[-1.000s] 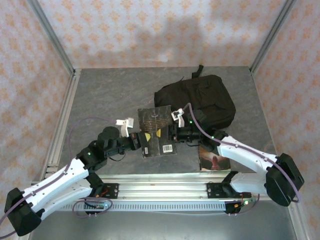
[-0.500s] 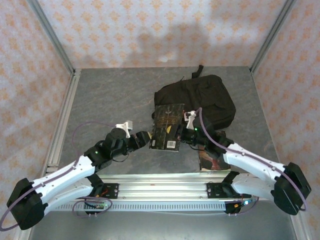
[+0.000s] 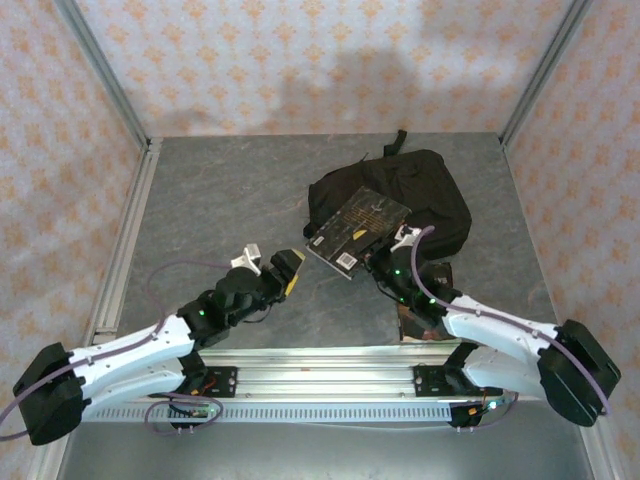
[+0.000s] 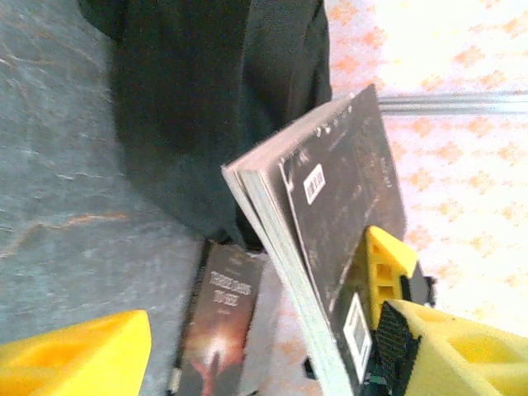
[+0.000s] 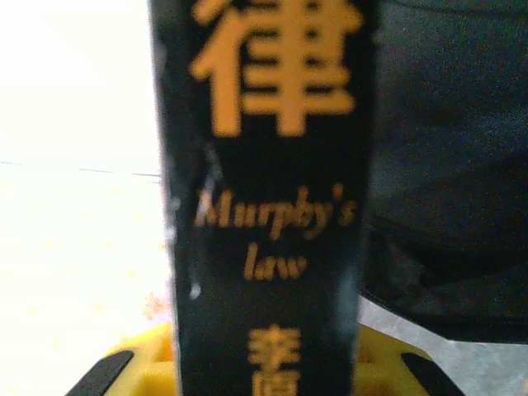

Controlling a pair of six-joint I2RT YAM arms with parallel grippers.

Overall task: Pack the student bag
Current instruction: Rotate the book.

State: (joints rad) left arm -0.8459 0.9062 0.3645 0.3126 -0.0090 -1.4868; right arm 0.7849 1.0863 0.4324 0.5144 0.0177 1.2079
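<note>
The grey worktop (image 3: 220,200) carries the student bag (image 3: 410,190) toward its far right, lying flat, with its loop handle pointing at the back wall. From above I cannot tell whether any zip is open.

Over the bag's near-left edge, a black book (image 3: 360,225) is held tilted and clear of the surface. A second book (image 4: 219,318) lies flat on the worktop just beside the bag's near side.

The right hand (image 3: 385,258) is closed on the black book. Its wrist view has the spine, lettered "Murphy's law", standing between the yellow fingers. The left hand (image 3: 285,270) sits near the book but apart from it, fingers spread wide and empty.

The main risk, as I judge it, is the grip – one hand pinches a tilted book at one edge, so the book could pivot, fan open or slide out. The other is the bag. With nothing holding a mouth open, the book's corner may catch soft fabric and shove the bag away rather than go in.
</note>
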